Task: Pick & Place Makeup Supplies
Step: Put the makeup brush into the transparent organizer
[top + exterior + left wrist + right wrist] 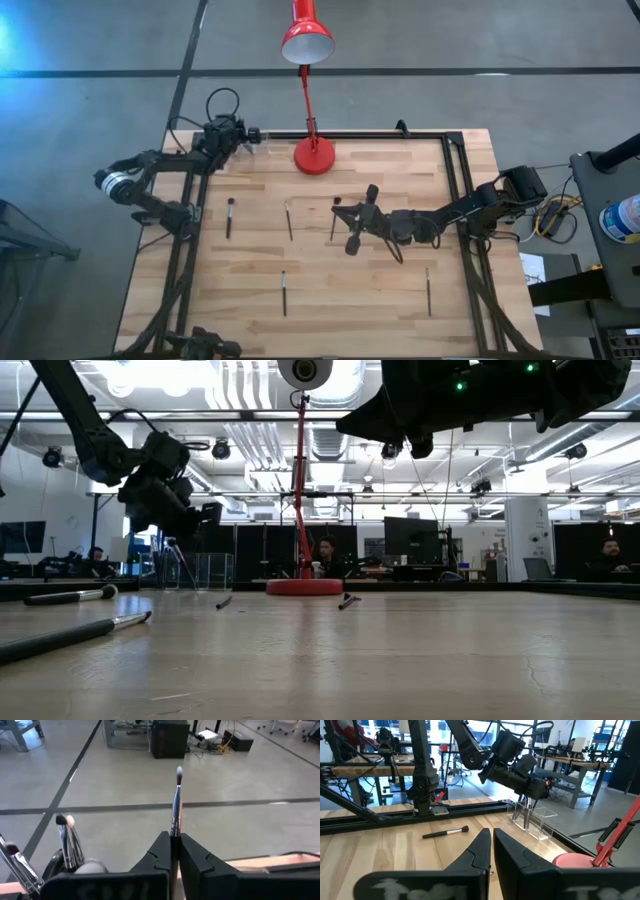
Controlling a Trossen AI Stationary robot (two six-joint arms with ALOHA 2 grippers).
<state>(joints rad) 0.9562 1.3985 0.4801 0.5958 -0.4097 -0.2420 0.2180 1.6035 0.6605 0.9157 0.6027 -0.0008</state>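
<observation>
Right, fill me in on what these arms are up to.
The left gripper is at the table's far left corner, fingers shut on a makeup brush held bristles-up, near a clear holder with other brushes beside it. The right gripper hovers over the middle of the wooden table, fingers nearly together and holding nothing. Several brushes and pencils are lying loose on the table, in front of the red desk lamp.
</observation>
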